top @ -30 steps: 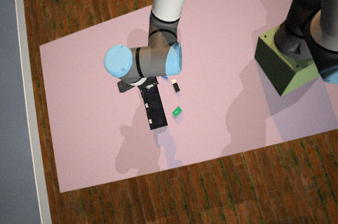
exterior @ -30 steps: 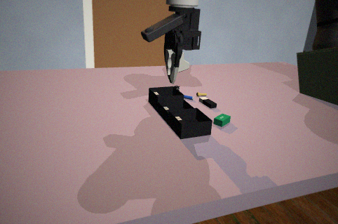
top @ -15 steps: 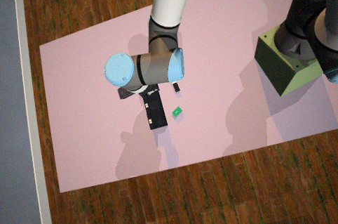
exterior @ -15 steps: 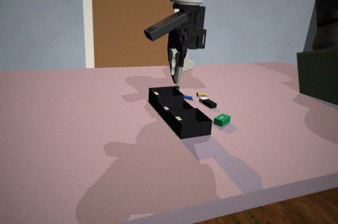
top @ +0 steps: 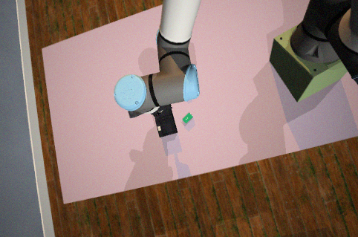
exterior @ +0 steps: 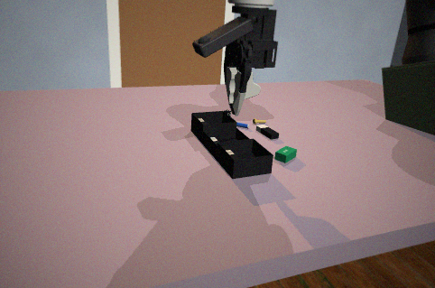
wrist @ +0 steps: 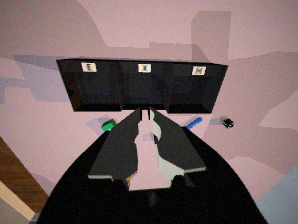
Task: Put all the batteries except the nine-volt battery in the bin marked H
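A row of three black bins (wrist: 70, 92) (exterior: 239, 166) (top: 167, 125) stands on the pink table top, labelled E, X and H. Bin H (wrist: 220, 82) (exterior: 198, 127) is the right one in the wrist view and the far one in the exterior view. A blue battery (wrist: 192, 122) (exterior: 242, 125) lies beside bin H. A yellow-tipped battery (exterior: 258, 121) and a black block (exterior: 267, 132) lie a little further out. A small dark battery (wrist: 227, 122) shows in the wrist view. My gripper (wrist: 144, 108) (exterior: 235, 109) is shut with nothing visible between the fingers, hanging over the bins' edge near X and H.
A green block (top: 187, 117) (exterior: 285, 153) (wrist: 106, 125) lies beside bin E. The robot's olive base block (top: 297, 76) stands at the table's right. The arm's elbow (top: 156, 91) hides the far bins in the top view. The table's front edge (exterior: 361, 243) is near.
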